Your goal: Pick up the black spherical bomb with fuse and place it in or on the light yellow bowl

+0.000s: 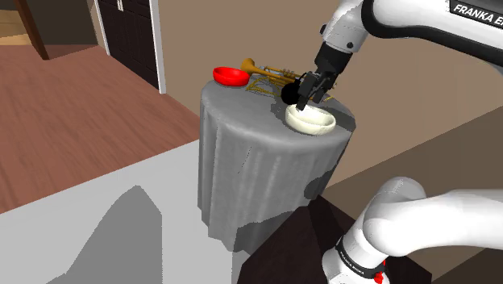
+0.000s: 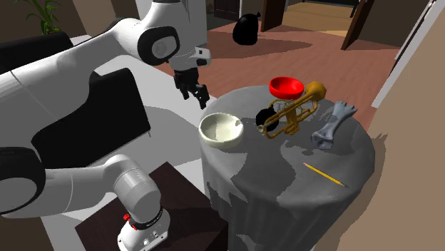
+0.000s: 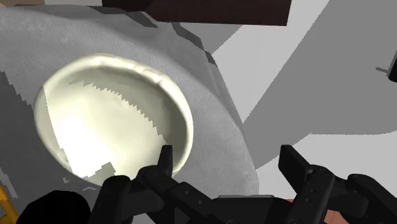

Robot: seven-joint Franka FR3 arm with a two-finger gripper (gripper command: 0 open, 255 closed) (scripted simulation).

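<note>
Mid-frame, the round black bomb (image 1: 288,94) sat near the cream bowl (image 1: 311,122) on a grey-draped table (image 1: 258,165). The gripper (image 1: 310,98) had its fingers (image 3: 165,163) spread. A wooden floor (image 1: 72,105) lay upper left.

The grey cloth (image 1: 266,173) looks matt and woven, the brass trumpet (image 2: 291,113) shiny, the pale bowl (image 2: 220,131) smooth.
</note>
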